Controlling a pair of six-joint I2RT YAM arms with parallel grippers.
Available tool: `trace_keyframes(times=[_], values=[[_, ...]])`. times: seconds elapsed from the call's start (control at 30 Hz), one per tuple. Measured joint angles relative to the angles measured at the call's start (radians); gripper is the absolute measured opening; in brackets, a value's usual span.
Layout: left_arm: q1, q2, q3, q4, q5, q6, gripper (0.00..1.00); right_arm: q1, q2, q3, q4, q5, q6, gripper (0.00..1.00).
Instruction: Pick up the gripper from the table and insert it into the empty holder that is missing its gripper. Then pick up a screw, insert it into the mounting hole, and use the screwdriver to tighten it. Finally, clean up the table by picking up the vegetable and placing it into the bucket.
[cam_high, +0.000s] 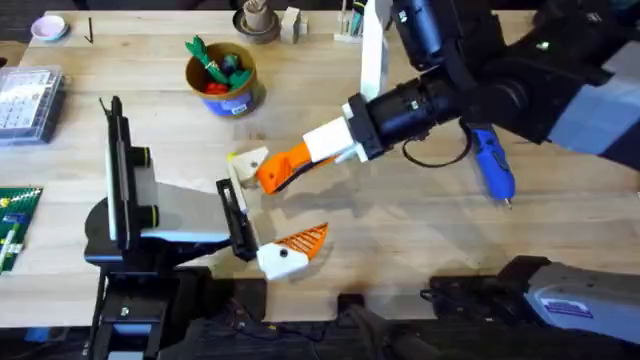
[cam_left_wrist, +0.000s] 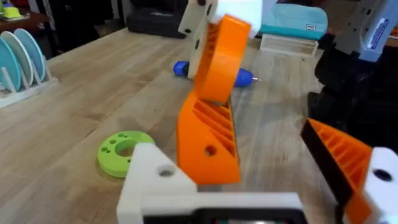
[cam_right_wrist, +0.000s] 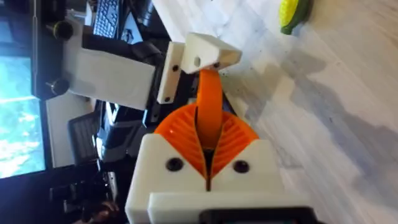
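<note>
Right gripper (cam_high: 268, 172) has its fingers pinched shut on the gripper (cam_high: 283, 166), the loose orange ribbed tip, and holds it up against the holder (cam_high: 247, 163), the bare white finger base on the left arm's claw. In the right wrist view the orange tip (cam_right_wrist: 209, 106) stands edge-on between the right gripper's orange pads (cam_right_wrist: 231, 137), its far end touching the white holder (cam_right_wrist: 199, 53); I can't tell whether it is fully seated. In the left wrist view the tip (cam_left_wrist: 211, 134) sits just beside the holder (cam_left_wrist: 152, 171), tilted, small hole in its side showing. Left gripper (cam_high: 262, 215) is spread wide, nothing between its fingers; its other finger already wears an orange tip (cam_high: 300, 240). My read: insertion is in progress, not confirmed done. Still to do: pick a screw, put it in the mounting hole (cam_left_wrist: 165, 171), tighten. I can't make out any screw. The screwdriver (cam_high: 491, 162) lies untouched on the table (cam_high: 400, 240), under the right arm and well apart from the claw. Cleanup not started: the vegetable (cam_right_wrist: 293, 14), yellow with a green end, lies on the table near the holder; the bucket (cam_high: 224, 72) stands toward the far side with red and green toys in it.
</note>
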Motion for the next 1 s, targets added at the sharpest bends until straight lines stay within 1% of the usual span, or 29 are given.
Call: trace_keyframes(times=[0.17, 0.3, 0.57, 0.67, 1.0], values=[[0.000, 0.000, 0.000, 0.000, -0.003, 0.000, 0.993, 0.000, 0.012, 0.000, 0.017, -0.026, 0.017, 0.009], [0.000, 0.000, 0.000, 0.004, -0.014, 0.000, 0.993, 0.000, 0.048, 0.000, 0.053, -0.045, 0.059, 0.009], [0.016, 0.000, -0.002, 0.023, -0.087, -0.001, 0.993, -0.019, 0.140, 0.000, 0.202, -0.139, 0.185, 0.008], [0.018, 0.000, -0.002, 0.027, -0.108, -0.002, 0.993, -0.029, 0.166, 0.000, 0.233, -0.167, 0.231, 0.008], [0.016, 0.000, -0.002, 0.034, -0.160, -0.003, 0.993, -0.047, 0.190, 0.000, 0.285, -0.180, 0.284, 0.008]])
